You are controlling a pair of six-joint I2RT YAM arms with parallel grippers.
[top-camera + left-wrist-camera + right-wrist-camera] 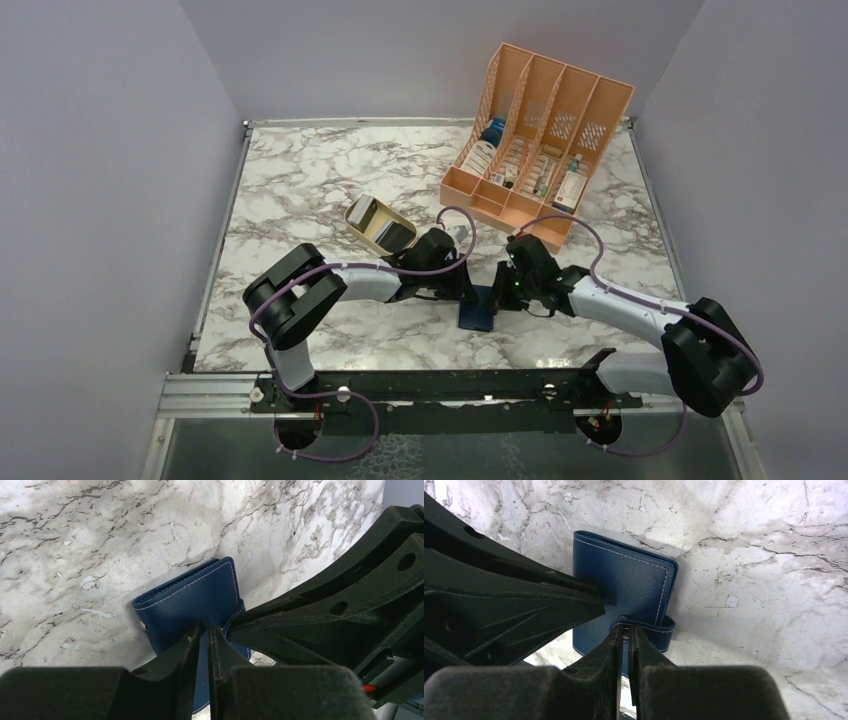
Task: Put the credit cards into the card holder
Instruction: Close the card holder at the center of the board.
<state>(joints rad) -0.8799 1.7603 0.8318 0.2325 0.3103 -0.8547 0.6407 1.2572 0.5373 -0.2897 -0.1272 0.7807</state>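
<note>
Left hand [206, 631] and right hand [625, 628] (on its strap [658, 628]) both pinch the card holder [626, 580].

**A:** Marble table [300, 180] right across, white shot through with grey and brownish veins. Dead centre is the card holder [190, 602], deep navy!

**B:** Navy indeed, with a pale stitch line tracing its edge. The left gripper [205, 632] and the right gripper [625, 630] are both matt black.

**A:** At one o'clock from the card holder is the file rack [535, 130], peach-orange with a lattice pattern through its dividers.

**B:** At ten o'clock, the tin [352, 212] has a gold rim. The credit cards [368, 213] inside are pale grey, with a dark patch beside them.

**A:** Cables [455, 209] are purple. Arm links [365, 283] are pale grey, the joints black.

**B:** And the walls [100, 200] are plain lavender-grey, no pattern.
</note>
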